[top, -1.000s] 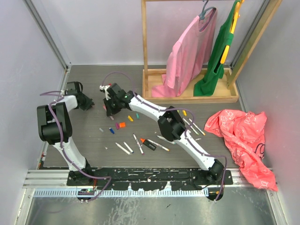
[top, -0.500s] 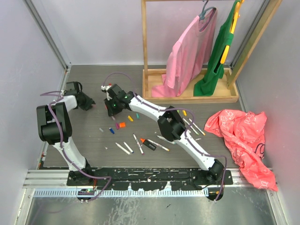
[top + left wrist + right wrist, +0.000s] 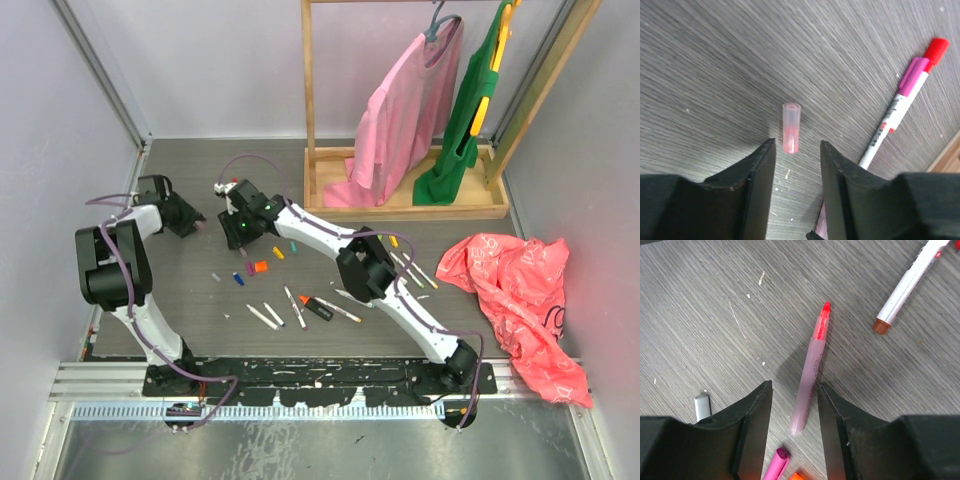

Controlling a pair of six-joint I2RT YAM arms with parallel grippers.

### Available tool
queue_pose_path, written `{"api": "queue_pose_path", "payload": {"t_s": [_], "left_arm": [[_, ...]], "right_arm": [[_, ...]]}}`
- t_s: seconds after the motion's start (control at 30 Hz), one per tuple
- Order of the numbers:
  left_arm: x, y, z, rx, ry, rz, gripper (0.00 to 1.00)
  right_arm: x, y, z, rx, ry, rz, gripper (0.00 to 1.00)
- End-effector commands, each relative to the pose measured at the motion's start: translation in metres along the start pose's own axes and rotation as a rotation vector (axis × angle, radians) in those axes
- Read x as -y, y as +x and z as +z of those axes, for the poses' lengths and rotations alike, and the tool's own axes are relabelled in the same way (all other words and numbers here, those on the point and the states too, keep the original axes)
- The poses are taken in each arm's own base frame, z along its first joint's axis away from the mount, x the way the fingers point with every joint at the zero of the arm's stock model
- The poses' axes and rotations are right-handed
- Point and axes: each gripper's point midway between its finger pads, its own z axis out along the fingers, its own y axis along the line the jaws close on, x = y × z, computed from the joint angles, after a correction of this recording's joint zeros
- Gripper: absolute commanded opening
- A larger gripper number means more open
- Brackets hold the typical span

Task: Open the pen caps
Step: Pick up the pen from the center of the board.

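My left gripper (image 3: 797, 144) is open, low over the table. A small clear-pink pen cap (image 3: 791, 127) lies loose just past its fingertips, touching neither. My right gripper (image 3: 794, 386) is open too. An uncapped pink pen (image 3: 812, 367) with a red tip lies on the table between its fingers, not clamped. In the top view the left gripper (image 3: 195, 222) and the right gripper (image 3: 238, 235) are close together left of centre. Loose caps (image 3: 260, 267) and several pens (image 3: 295, 307) are scattered nearer the bases.
A white pen (image 3: 900, 105) with a pink clip and red end lies right of the pink cap. A magenta cap (image 3: 775, 465) and a grey cap (image 3: 701, 405) lie near my right fingers. A wooden clothes rack (image 3: 400, 205) stands at the back; a red bag (image 3: 520, 290) lies right.
Both grippers have opened. The pink cap and the pink pen that were held together now lie apart on the table, one at each gripper.
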Motion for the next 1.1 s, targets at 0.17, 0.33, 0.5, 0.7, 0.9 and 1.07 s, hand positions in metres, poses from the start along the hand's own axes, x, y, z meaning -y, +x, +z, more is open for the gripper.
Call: {"api": "queue_pose_path", "payload": {"t_s": [0.17, 0.33, 0.5, 0.7, 0.9, 1.07], "left_arm": [[0.041, -0.01, -0.035, 0.067, 0.233, 0.112, 0.51], [0.055, -0.003, -0.041, 0.049, 0.329, 0.134, 0.53], [0.075, 0.005, -0.048, 0.026, 0.411, 0.166, 0.55], [0.081, 0.017, -0.04, 0.026, 0.26, 0.294, 0.55], [0.087, 0.025, -0.032, 0.016, 0.138, 0.42, 0.5], [0.104, 0.031, -0.019, -0.008, 0.083, 0.502, 0.47]], "right_arm": [[-0.04, -0.079, -0.092, 0.166, -0.061, -0.109, 0.49], [-0.063, -0.084, -0.141, 0.174, -0.155, -0.198, 0.53], [-0.082, -0.046, -0.198, 0.066, -0.373, -0.39, 0.53], [-0.054, 0.02, -0.246, -0.061, -0.403, -0.532, 0.53], [-0.032, 0.046, -0.291, -0.004, -0.459, -0.533, 0.53], [-0.015, 0.047, -0.304, 0.039, -0.446, -0.531, 0.53]]}}
